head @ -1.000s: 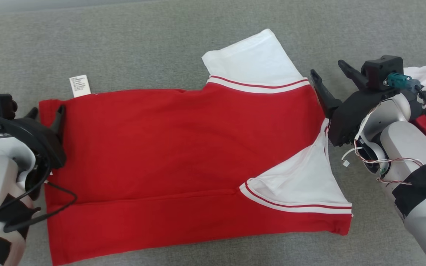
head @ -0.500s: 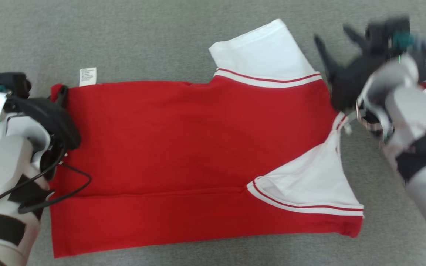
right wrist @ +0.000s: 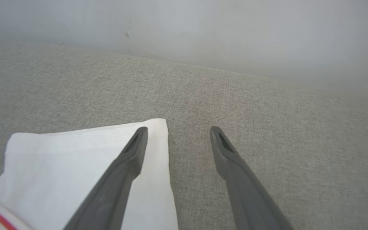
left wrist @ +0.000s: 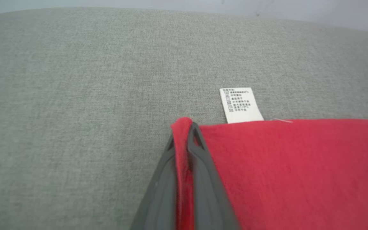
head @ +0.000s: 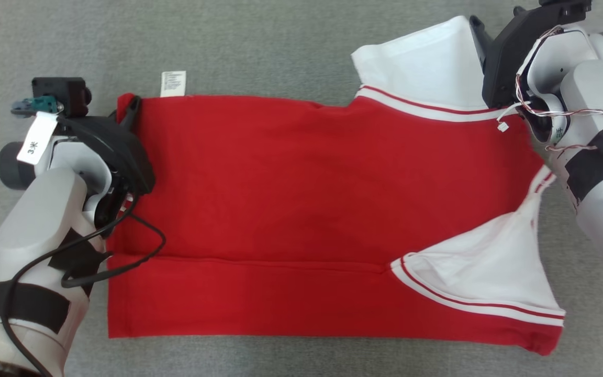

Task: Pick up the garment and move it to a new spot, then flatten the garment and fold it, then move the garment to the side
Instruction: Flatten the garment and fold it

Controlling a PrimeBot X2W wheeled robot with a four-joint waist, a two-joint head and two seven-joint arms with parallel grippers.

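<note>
The garment (head: 306, 183) is a red shirt with white sleeves, lying flat on a grey fabric surface. My left gripper (head: 131, 107) sits at its far left corner, shut on the red hem. In the left wrist view the fabric edge (left wrist: 181, 140) is pinched between the two fingers of the left gripper (left wrist: 185, 127). My right gripper (right wrist: 177, 131) stands open over the outer corner of the far white sleeve (right wrist: 75, 153). One finger is above the sleeve, the other above bare surface. In the head view the right gripper (head: 482, 26) is at the top right, by that sleeve (head: 416, 68).
A white care label (head: 172, 84) sticks out from the hem beside the left gripper. The near sleeve (head: 490, 267) is folded onto the shirt body. Grey surface (head: 280, 42) lies bare beyond the garment, with a pale wall (right wrist: 203, 32) behind it.
The left gripper has shut on the garment's far left corner. The right gripper, still open, has moved from the shoulder edge out to the far sleeve's corner. The camera has shifted.
</note>
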